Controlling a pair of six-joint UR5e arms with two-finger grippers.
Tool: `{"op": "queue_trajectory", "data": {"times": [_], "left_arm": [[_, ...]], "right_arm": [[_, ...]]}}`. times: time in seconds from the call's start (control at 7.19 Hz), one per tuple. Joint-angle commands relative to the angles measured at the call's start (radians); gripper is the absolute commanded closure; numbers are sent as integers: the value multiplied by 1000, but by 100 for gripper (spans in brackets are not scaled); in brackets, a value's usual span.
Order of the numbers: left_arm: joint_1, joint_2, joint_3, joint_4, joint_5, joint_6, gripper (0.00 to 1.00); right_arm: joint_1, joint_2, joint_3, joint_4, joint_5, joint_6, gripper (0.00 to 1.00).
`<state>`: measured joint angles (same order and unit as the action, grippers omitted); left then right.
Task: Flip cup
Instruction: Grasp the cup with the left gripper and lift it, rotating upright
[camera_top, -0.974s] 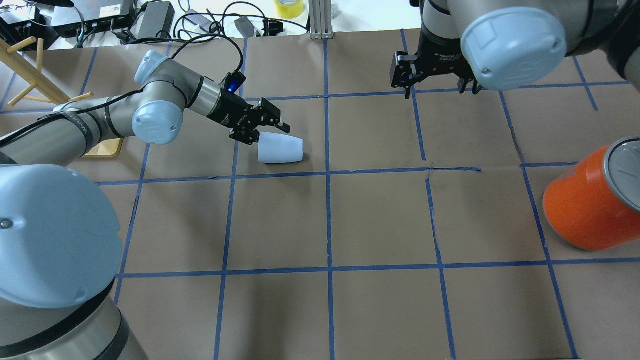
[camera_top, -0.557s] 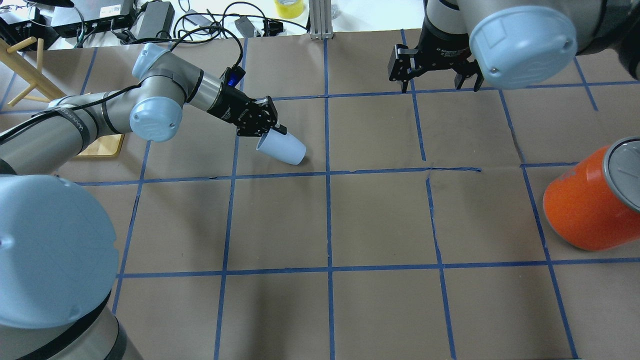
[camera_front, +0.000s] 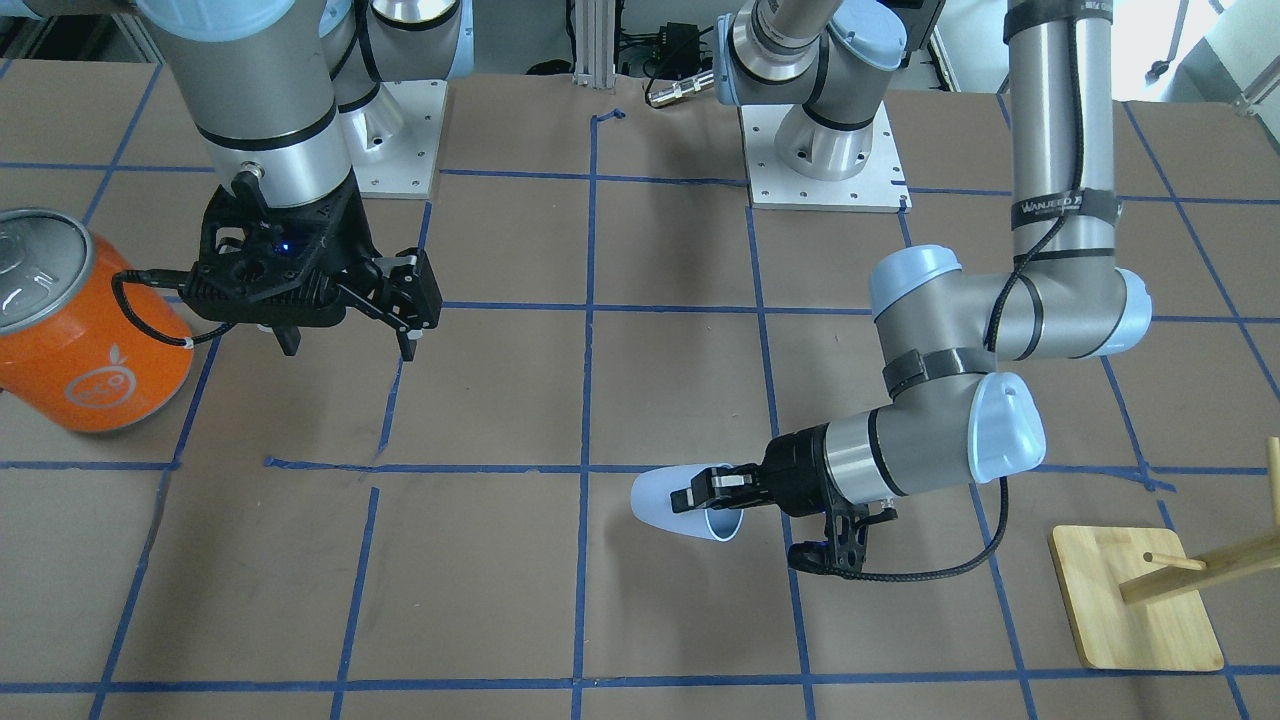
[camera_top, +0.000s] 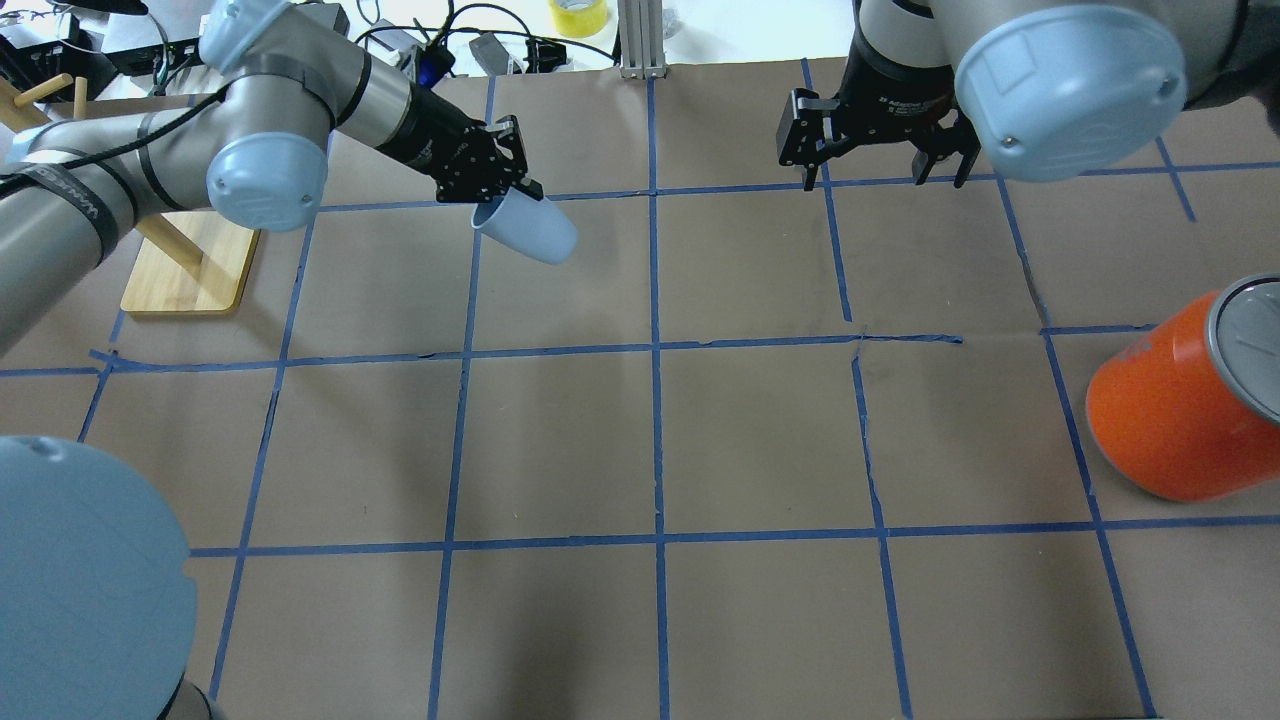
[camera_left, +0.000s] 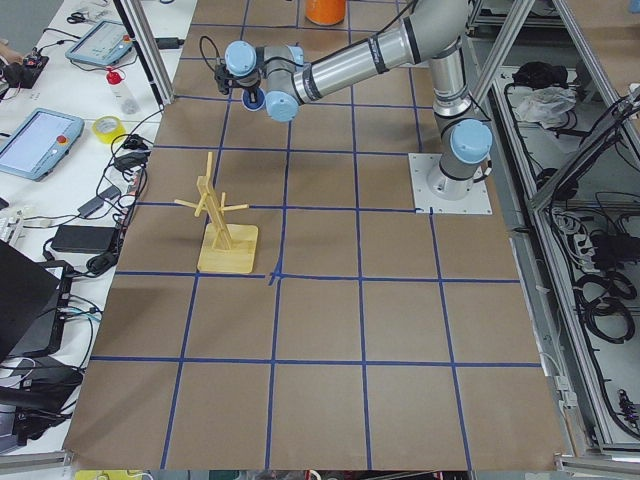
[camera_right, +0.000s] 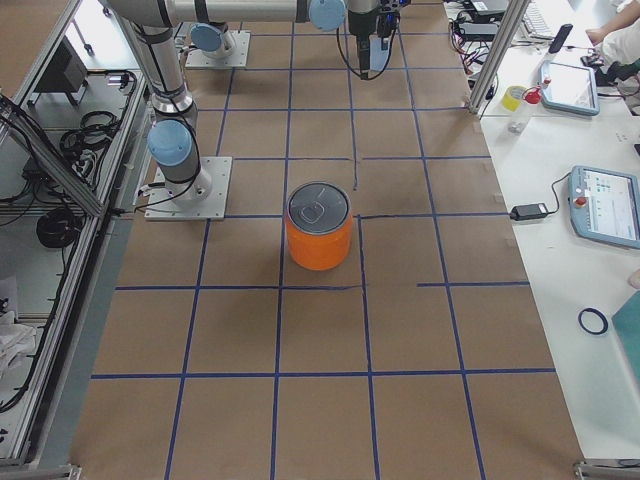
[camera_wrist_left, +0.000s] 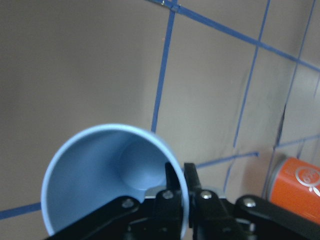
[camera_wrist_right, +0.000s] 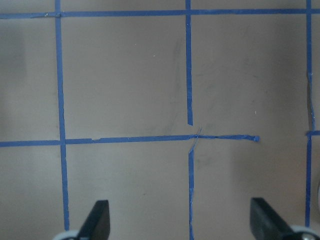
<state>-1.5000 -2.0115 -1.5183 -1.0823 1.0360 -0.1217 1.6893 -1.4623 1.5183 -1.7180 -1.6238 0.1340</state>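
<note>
The left gripper's (camera_wrist_left: 183, 186) fingers (camera_wrist_left: 173, 186) are clenched on the rim of the cup (camera_wrist_left: 107, 175) at the bottom centre of the left wrist view: one finger sits inside the mouth and the other just outside, with the thin wall pinched between them. The cup's bluish inside and its round bottom face the camera, filling the lower left of that frame.

In the overhead view the left gripper (camera_top: 497, 197) and the cup (camera_top: 530, 232) are in the upper left. The cup is tilted, mouth up against the fingers and base pointing away toward the frame's centre. In the front-facing view the cup (camera_front: 662, 503) is just below centre, slanting down from the left gripper (camera_front: 712, 492), its base to the frame's left. It looks to hang clear of the brown paper table (camera_top: 560, 440) with its blue tape grid, which lies well below in the wrist view.

Farther off, the right gripper (camera_top: 878, 172) hangs at the upper right of the overhead view, fingers released and spread wide with nothing between them. In its own wrist view the right gripper (camera_wrist_right: 182, 222) shows only two fingertips (camera_wrist_right: 98, 220), at the bottom corners over bare paper.

The orange can (camera_top: 1170, 415) stands at the overhead view's right edge, well apart from the cup. A wooden stand (camera_top: 190, 270) is at the left edge, partly behind the left arm.
</note>
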Motion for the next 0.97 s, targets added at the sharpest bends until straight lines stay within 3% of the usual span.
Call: {"op": "queue_trajectory", "data": {"times": [0.0, 0.14, 0.42, 0.83], "left_arm": [[0, -22, 95, 56, 270, 70, 100], [0, -44, 90, 65, 394, 206, 100], [1, -96, 86, 141, 517, 348, 100], [9, -110, 26, 125, 590, 330, 100]], "right_arm": [[-5, -47, 0, 66, 51, -14, 0], [-5, -64, -1, 110, 86, -16, 0], [-51, -50, 2, 118, 85, -40, 0], [-96, -58, 29, 156, 79, -96, 0]]}}
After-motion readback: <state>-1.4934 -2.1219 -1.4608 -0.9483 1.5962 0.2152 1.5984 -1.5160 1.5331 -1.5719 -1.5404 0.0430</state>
